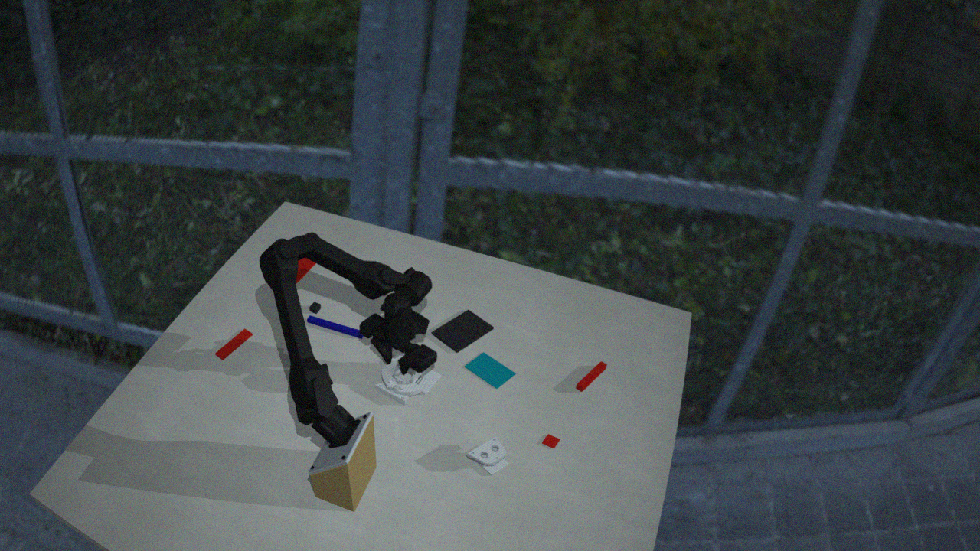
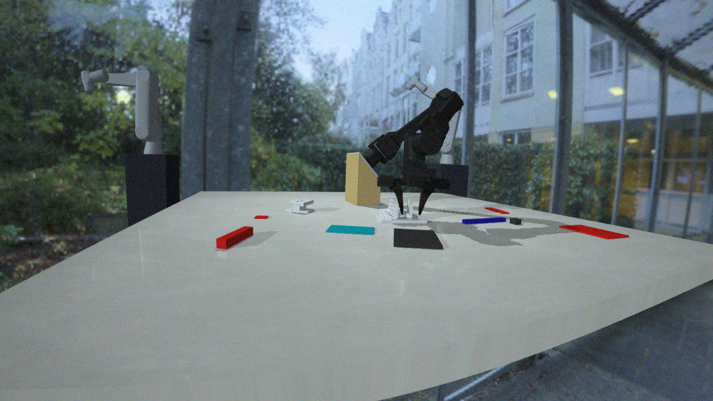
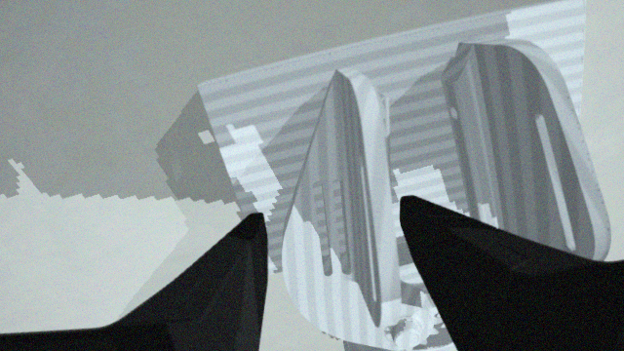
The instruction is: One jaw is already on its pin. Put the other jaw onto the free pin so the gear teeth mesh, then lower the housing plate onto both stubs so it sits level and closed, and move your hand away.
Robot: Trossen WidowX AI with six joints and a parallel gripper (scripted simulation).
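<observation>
Beneath the black fingers (image 1: 395, 368) (image 2: 411, 214), parted around one white jaw (image 3: 341, 205), pale tabletop (image 1: 582, 493) (image 2: 299, 309) (image 3: 63, 249) spreads, contact seemingly absent.

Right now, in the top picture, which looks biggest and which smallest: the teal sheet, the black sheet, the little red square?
1. Black sheet
2. Teal sheet
3. Little red square

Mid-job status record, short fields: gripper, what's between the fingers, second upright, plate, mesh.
gripper: open
between fingers: near white upright, gaps showing both sides
second upright: far white upright, apart from the near one, on the same white base
plate: two-holed white plate, away from the white base, not lowered onto it
pin seating: cannot tell
tooth mesh: cannot tell
</observation>
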